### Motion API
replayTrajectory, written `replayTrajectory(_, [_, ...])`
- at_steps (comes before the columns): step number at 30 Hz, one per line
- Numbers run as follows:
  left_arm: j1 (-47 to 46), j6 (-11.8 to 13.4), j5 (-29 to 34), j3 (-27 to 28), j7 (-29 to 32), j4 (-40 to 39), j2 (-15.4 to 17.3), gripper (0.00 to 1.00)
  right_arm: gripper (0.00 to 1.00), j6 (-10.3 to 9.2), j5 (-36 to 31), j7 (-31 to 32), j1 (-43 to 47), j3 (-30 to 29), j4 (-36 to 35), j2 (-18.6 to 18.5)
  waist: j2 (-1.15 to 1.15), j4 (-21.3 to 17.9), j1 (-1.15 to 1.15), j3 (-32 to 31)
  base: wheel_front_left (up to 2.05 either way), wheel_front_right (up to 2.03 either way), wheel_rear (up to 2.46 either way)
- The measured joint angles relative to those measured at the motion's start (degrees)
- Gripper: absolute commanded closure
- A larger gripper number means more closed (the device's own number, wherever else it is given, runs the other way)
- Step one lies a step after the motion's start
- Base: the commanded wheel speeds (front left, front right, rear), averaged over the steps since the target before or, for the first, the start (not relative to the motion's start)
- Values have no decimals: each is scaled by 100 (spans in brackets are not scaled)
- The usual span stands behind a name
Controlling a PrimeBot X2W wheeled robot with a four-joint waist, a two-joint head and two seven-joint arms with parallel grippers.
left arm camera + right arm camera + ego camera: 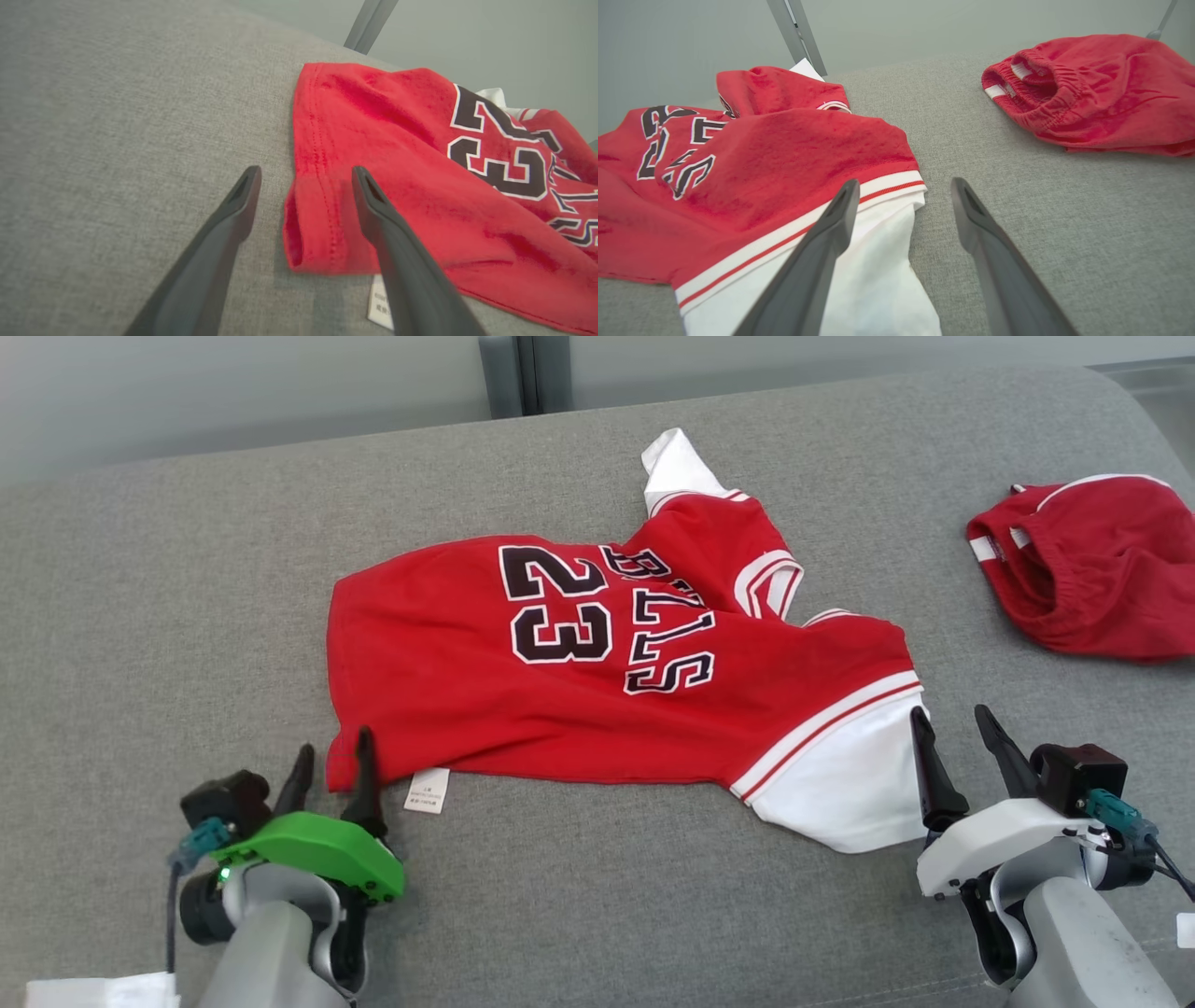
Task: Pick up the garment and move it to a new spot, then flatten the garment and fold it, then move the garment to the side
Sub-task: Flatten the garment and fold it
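The garment (pixel 597 681) lies on the sofa (pixel 187 569), with the shorts (pixel 1092 569) well apart to its right.

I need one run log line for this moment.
jersey: lying on cushion, not folded | left gripper: open, at hem corner | right gripper: open, at white sleeve | red shorts: apart, right

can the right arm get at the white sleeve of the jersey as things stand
Probably yes. The right gripper is open at the edge of the white sleeve, one finger over the cloth and the other over the bare grey surface, with nothing lying in the way.
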Motion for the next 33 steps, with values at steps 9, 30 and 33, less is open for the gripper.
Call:
replayTrajectory(9, [-118,-3,-781,-903,0,238,23,29,0,0,23,0,-1,10,10,31,0,-139,0,-29,0,0,0])
replayTrajectory(30, [-1439,-2,-293,-887,-1,592,677,2,0,0,79,0,-263,141,-52,71,0,-554,0,465,0,0,0])
replayTrajectory(33, [-1512,51,-253,-679,-1,846,659,0,0,0,87,0,-291,138,-48,59,0,-668,0,557,0,0,0])
